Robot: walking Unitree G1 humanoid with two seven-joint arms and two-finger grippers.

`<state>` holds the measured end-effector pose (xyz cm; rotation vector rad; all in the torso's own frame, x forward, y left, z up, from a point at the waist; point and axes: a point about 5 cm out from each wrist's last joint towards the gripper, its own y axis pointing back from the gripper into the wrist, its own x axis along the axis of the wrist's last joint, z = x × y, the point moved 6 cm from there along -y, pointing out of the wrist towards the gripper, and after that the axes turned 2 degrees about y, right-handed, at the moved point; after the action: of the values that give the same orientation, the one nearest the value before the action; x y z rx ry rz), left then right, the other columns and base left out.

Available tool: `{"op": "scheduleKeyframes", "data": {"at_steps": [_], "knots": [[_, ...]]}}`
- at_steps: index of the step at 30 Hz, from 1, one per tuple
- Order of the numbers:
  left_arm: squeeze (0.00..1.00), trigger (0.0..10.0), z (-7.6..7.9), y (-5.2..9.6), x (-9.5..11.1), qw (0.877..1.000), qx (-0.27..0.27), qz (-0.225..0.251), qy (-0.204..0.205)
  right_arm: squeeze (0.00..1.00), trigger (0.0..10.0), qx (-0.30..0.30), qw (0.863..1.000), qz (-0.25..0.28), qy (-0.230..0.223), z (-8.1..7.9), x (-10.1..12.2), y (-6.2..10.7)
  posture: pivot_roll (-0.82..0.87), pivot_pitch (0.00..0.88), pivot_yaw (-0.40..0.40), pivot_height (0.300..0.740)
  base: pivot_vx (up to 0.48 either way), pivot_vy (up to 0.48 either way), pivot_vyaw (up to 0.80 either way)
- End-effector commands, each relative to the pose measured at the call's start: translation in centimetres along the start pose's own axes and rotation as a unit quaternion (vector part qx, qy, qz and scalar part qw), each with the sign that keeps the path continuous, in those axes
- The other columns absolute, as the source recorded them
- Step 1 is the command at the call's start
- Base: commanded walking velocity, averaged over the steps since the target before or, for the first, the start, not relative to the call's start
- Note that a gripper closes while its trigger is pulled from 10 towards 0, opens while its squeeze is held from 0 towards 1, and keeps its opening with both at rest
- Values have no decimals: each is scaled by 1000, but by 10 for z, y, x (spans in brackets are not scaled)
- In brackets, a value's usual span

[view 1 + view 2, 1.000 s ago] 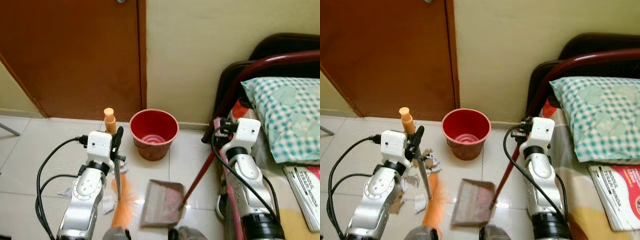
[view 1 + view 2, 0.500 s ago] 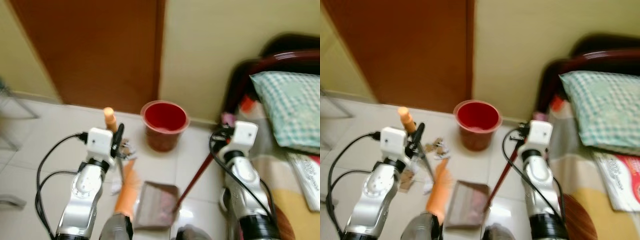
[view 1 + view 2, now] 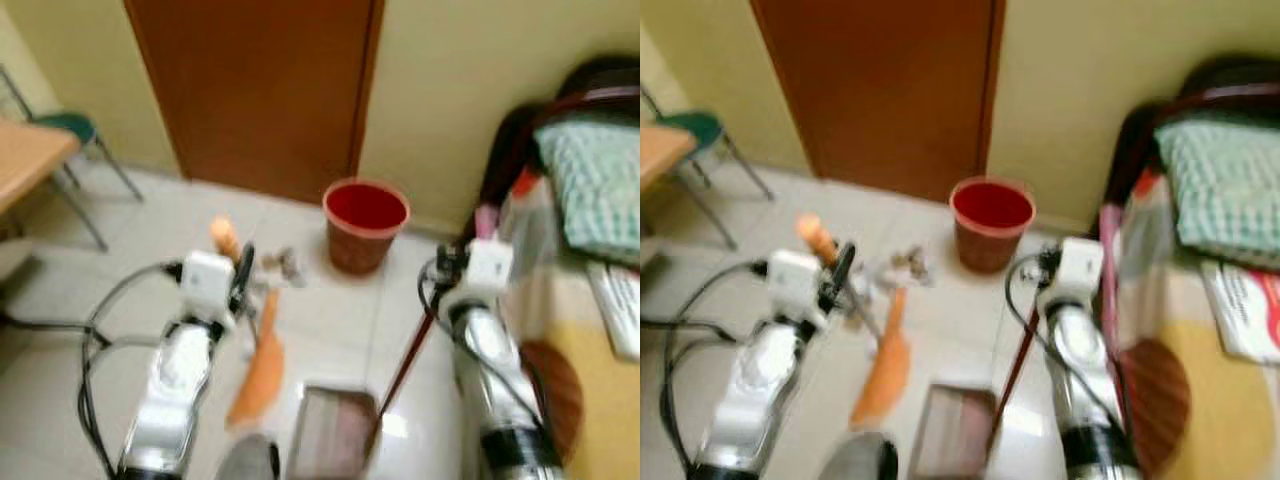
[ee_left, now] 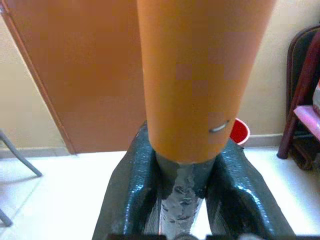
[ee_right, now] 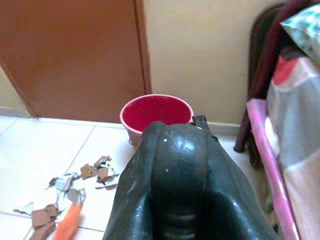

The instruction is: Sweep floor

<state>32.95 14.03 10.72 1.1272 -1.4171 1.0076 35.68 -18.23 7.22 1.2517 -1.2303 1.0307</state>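
Step in hand, by my reading: gathering debris toward the pan. Left gripper (image 4: 182, 200) is clamped on the broom handle (image 4: 200, 75); its orange bristles (image 3: 258, 365) rest on the tile beside the dustpan (image 3: 332, 445). Right gripper (image 5: 175, 170) is closed around the dark red dustpan handle (image 3: 405, 365). Paper scraps (image 5: 97, 172) lie near the red bucket (image 3: 365, 222). Next move calls for dragging the bristles through the scraps toward the pan mouth. Count: one broom, one dustpan, one bucket, several scraps; head views blurred.
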Motion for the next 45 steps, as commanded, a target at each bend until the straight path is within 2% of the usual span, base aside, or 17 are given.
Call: {"op": "scheduleKeyframes", "data": {"at_steps": [1,4,10,18,21,24,27,28,29,35,45], "knots": [[0,10000,-10,-4,17,999,12,25,-23,0,10000,2,1000,21,0,0,12,-4,28,81,-28,740,0,0,0],[0,10000,-25,-5,39,996,33,53,-56,0,10000,-2,1000,24,3,4,15,-5,33,91,-24,740,0,0,0],[0,10000,-48,-2,65,990,60,86,-96,0,10000,-14,999,31,11,14,19,-2,41,103,-28,740,0,0,0],[0,10000,-50,-6,82,988,65,104,-96,0,10000,-15,999,25,14,17,15,0,31,95,-31,740,0,0,0],[0,10000,-51,-6,95,985,70,120,-100,0,10000,-15,999,26,16,18,16,-3,31,95,-31,740,0,0,0],[0,10000,-66,-3,104,979,104,130,-118,0,10000,-14,999,26,17,18,16,-4,46,91,-35,740,0,0,0],[0,10000,-97,6,99,969,166,115,-145,0,10000,-13,999,25,16,17,15,-6,55,88,-36,740,0,0,0],[0,10000,-114,13,87,966,195,93,-142,0,10000,-11,1000,23,10,15,14,-6,55,88,-35,740,0,0,0],[0,10000,-121,17,76,967,204,76,-128,0,10000,-10,1000,21,5,15,13,-6,55,88,-35,740,0,0,0],[0,10000,-124,23,55,970,208,47,-120,0,10000,-11,1000,15,4,15,8,-4,55,86,-36,740,0,0,-197],[0,10000,-127,23,48,968,214,41,-122,0,10000,-11,1000,13,3,16,6,-2,46,80,-35,740,0,341,-550]]}}
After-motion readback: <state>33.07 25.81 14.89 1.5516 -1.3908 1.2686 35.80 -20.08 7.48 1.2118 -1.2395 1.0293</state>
